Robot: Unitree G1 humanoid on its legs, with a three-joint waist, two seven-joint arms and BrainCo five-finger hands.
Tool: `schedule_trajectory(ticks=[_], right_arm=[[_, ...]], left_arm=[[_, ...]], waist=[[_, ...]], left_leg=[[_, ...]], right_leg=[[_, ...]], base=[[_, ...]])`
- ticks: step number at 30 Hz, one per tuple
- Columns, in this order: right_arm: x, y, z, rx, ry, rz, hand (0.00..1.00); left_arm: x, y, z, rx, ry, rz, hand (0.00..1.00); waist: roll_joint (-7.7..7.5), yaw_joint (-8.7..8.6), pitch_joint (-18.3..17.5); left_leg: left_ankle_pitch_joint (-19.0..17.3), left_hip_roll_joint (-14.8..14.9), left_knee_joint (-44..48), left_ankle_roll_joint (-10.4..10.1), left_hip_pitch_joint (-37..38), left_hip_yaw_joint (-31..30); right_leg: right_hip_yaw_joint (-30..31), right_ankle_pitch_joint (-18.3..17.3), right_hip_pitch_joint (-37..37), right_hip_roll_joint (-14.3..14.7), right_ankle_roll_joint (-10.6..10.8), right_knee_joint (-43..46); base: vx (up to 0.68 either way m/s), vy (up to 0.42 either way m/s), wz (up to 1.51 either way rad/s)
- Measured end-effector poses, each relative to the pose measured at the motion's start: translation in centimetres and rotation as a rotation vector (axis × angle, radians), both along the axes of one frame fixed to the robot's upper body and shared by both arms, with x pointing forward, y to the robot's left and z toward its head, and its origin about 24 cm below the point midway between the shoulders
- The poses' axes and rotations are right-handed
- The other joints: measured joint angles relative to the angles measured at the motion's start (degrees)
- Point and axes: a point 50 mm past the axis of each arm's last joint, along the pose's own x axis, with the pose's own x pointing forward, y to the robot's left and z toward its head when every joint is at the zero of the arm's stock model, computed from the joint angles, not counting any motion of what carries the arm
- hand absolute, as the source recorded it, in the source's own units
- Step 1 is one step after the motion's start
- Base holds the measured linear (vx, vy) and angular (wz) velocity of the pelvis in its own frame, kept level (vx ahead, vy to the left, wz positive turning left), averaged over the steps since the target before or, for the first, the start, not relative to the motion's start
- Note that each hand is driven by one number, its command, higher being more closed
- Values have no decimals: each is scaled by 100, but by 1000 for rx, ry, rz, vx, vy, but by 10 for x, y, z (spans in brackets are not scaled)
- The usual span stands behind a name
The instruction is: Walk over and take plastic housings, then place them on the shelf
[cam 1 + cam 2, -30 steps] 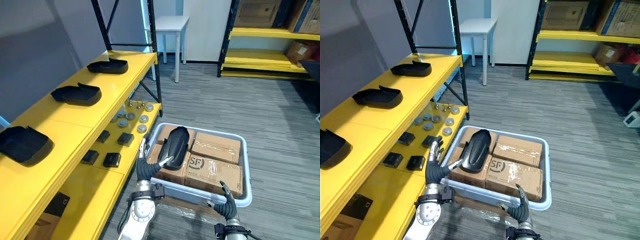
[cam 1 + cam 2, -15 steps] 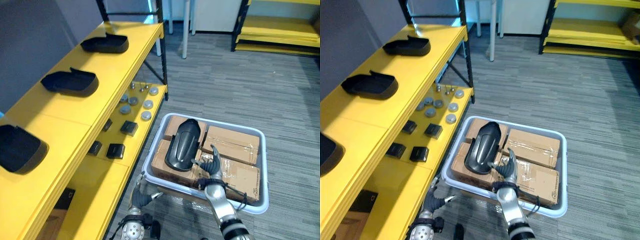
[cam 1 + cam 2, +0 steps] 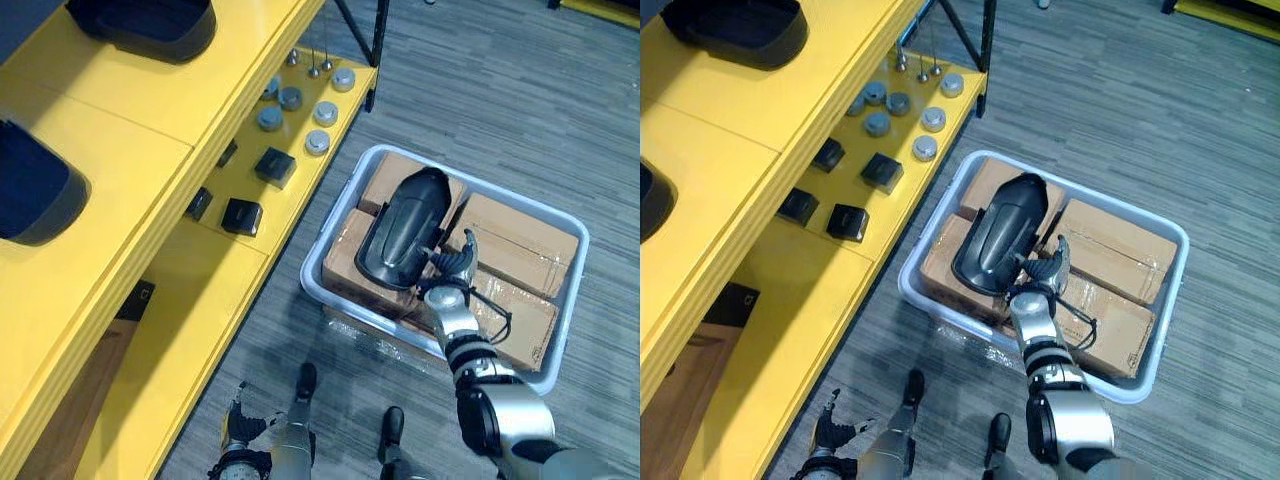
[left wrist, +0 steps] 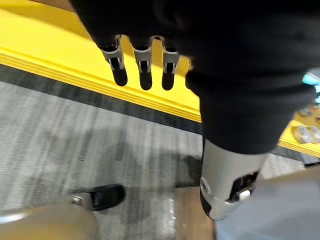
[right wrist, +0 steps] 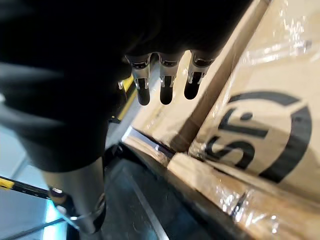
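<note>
Right hand (image 3: 455,266) is down in the grey bin (image 3: 335,302), fingers loose and spread, nothing in its hold. The black plastic housing (image 3: 405,228) lies just to that hand's left, flat across the taped cartons (image 3: 520,255); can't tell if they actually touch. Under its fingers (image 5: 165,90) one carton has a big round black logo (image 5: 260,131), partly cropped. Left hand (image 3: 238,425) hangs low over the floor (image 3: 480,90), well away from the housing, fingers straight, carrying nothing. The yellow shelf (image 3: 150,110) sits just past its fingertips, with another black housing (image 3: 35,190) up on top.
</note>
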Motion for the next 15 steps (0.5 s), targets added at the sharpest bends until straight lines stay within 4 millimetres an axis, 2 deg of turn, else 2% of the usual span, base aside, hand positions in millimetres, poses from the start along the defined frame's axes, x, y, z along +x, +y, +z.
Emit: schedule_trajectory(ticks=[5,6,10,15], right_arm=[[4,-26,19,17,-3,-41,0],[5,-30,24,25,-12,-52,100],[2,-64,47,27,-45,-131,100],[-1,-81,53,65,-15,-154,100]], left_arm=[[-15,14,-19,31,134,24,0],[-16,15,-20,25,144,30,0],[-14,13,-21,-22,156,37,0],[-14,13,-22,-51,162,43,0]], waist=[[-33,127,128],[-34,135,157],[-43,364,196],[-35,393,202]], left_leg=[[116,2,1,6,-352,-271],[129,1,4,0,-382,-310],[191,-8,29,0,-643,-537],[191,-12,61,-2,-718,-621]], right_leg=[[-223,0,-215,51,1,-2],[-277,0,-221,55,2,-3],[-398,-1,-366,101,2,-17],[-495,-6,-377,117,8,-27]], base=[[-21,-14,21],[11,-19,30],[17,-23,22],[15,-23,7]])
